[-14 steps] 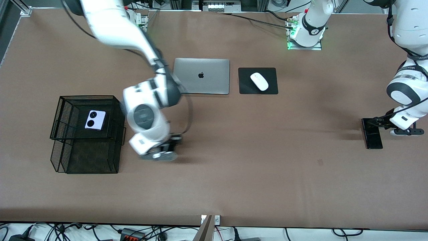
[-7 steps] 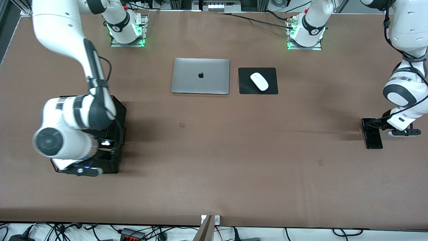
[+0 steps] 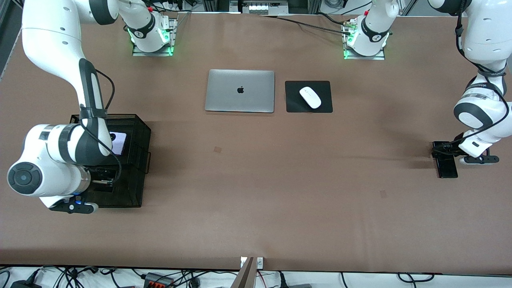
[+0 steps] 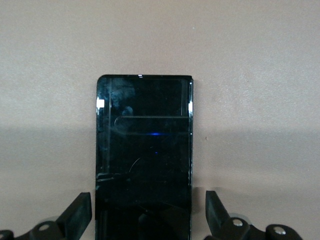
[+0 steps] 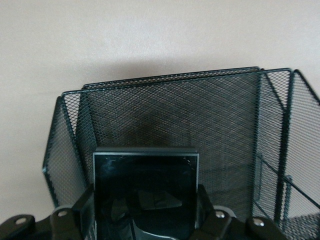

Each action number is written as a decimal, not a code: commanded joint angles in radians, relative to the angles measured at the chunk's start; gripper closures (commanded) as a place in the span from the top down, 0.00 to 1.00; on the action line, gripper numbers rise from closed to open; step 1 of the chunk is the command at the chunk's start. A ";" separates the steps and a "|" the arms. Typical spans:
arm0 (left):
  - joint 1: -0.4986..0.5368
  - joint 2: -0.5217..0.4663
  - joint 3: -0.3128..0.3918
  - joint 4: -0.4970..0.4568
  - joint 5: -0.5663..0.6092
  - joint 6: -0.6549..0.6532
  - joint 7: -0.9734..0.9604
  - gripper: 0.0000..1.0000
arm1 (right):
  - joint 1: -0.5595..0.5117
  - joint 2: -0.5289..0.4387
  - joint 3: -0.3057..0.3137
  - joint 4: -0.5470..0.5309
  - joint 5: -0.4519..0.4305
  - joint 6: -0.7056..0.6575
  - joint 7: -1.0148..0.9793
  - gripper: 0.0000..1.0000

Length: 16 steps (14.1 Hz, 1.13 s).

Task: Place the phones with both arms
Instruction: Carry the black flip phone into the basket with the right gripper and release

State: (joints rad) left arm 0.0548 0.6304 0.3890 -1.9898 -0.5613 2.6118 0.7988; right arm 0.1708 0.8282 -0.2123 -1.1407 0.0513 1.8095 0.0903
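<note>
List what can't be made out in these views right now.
- Lilac flip phone: front view, partly hidden by the right arm.
- Black flip phone in the right claw: lower end cut off by the right wrist view's edge.
- Slab phone: contact with the open left claw unclear, cut off by the left wrist view's edge.

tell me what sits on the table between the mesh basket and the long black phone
Only bare brown table lies between the mesh basket and the long black phone, as the front view shows.

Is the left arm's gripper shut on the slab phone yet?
No, open: the left gripper jaws straddle the slab phone, gaps showing.
</note>
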 commanded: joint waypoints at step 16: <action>-0.052 -0.015 0.007 0.012 -0.020 -0.105 -0.041 0.49 | -0.008 -0.036 0.008 -0.056 0.091 0.082 -0.047 1.00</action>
State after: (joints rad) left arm 0.0358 0.6378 0.3898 -1.9816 -0.5614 2.5906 0.7840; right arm 0.1640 0.8621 -0.2099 -1.1676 0.1226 1.9045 0.0626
